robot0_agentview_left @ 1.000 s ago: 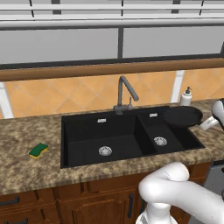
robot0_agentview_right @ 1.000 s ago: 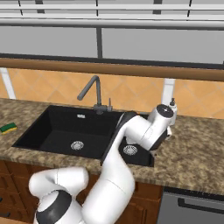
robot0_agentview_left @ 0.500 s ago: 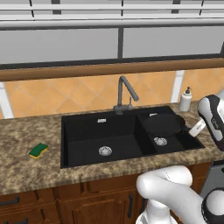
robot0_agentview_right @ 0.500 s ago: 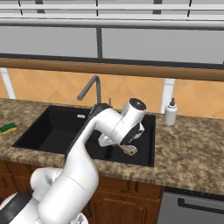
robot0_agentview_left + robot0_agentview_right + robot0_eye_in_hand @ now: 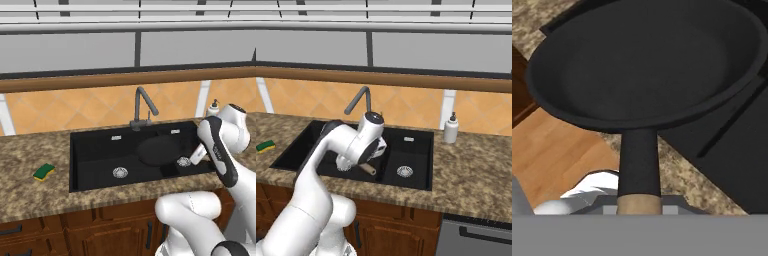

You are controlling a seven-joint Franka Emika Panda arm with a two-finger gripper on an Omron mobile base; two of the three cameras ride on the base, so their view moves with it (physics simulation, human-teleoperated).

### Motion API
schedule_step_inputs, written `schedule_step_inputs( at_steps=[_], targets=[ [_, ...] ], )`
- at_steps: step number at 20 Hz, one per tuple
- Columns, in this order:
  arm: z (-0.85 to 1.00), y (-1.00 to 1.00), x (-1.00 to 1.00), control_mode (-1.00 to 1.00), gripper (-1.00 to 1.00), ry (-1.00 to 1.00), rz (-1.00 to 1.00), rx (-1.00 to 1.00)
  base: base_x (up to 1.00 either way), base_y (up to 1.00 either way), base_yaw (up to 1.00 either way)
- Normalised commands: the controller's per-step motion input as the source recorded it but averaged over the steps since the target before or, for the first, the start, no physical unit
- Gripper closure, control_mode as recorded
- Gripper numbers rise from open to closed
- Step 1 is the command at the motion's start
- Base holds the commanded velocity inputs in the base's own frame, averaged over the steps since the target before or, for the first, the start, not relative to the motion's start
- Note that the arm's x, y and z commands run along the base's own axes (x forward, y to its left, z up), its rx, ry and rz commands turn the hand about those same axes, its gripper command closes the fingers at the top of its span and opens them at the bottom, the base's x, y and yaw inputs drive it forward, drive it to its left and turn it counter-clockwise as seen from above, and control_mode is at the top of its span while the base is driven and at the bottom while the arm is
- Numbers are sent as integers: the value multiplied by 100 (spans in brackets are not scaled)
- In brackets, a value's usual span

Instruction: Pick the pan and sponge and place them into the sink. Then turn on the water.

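1. From my remote station I see the round, matte black pan (image 5: pixel 159 150) held in the air above the sink (image 5: pixel 95 160), over the divider between the wide and narrow basins.
2. In the hand view the pan (image 5: pixel 644 60) is a shallow, smooth-walled dish whose short dark handle ends in a light tan tip at the gripper (image 5: pixel 639 207); the pincer is clamped on that handle.
3. The right base view shows the tan handle tip poking out below the white wrist, near the gripper (image 5: pixel 363 167).
4. The sink is a rectangular, matte black double basin, with a silver round drain (image 5: pixel 120 172) in the wide basin and another in the narrow one.
5. A dark grey gooseneck faucet (image 5: pixel 142 107) rises behind the basins.
6. The small rectangular sponge (image 5: pixel 44 171), green over yellow, lies on the speckled brown granite counter (image 5: pixel 30 195), left of the sink and well apart from the pan.
7. A white soap bottle (image 5: pixel 450 129) stands on the counter right of the sink, before the orange tiled wall (image 5: pixel 406 107).
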Motion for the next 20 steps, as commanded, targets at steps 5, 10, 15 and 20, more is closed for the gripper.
schedule_step_inputs(
  at_steps=[5, 10, 15, 20],
  targets=[
    [0, 97, -1, -100, 100, 1, 2, -22, 0, 0, 0],
    [1, 74, 11, -100, 100, 2, 0, -23, 0, 0, 0],
    [3, 64, 30, -100, 100, 0, 0, -9, 0, 0, 0],
    [10, 38, 43, -100, 100, 3, 0, -2, 0, 0, 0]
  ],
)
